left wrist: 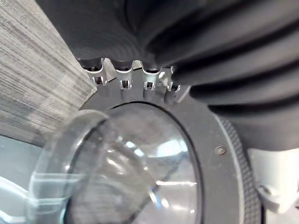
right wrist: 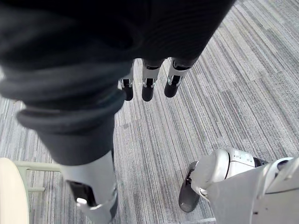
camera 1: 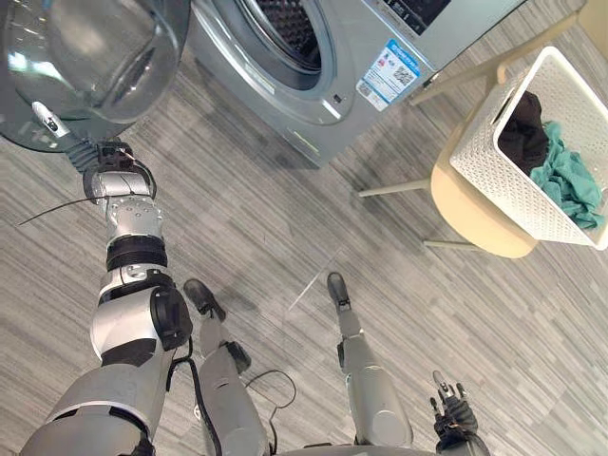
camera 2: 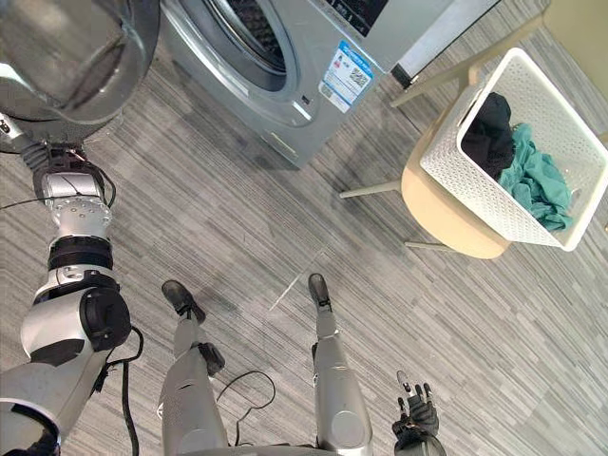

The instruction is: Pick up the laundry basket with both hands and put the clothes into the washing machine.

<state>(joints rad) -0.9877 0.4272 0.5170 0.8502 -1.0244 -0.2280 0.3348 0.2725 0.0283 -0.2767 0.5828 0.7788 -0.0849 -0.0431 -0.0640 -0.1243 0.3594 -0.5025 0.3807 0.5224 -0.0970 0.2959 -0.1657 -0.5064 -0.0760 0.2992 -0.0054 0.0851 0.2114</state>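
The white laundry basket sits tilted on a beige stool at the robot's right, apart from both hands. It holds black clothes and teal clothes. The eye views take in basket, stool and the grey washing machine together, with its drum open and its door swung out to the left. Close up, the left wrist view gives the door's glass bowl and grey rim, with the left hand pressed against that rim. It does not grip the rim. The right wrist view catches an edge of the stool's seat over the grey striped floor. The right hand hangs low at the robot's right, fingers loosely straight, pointing at the floor, holding nothing.
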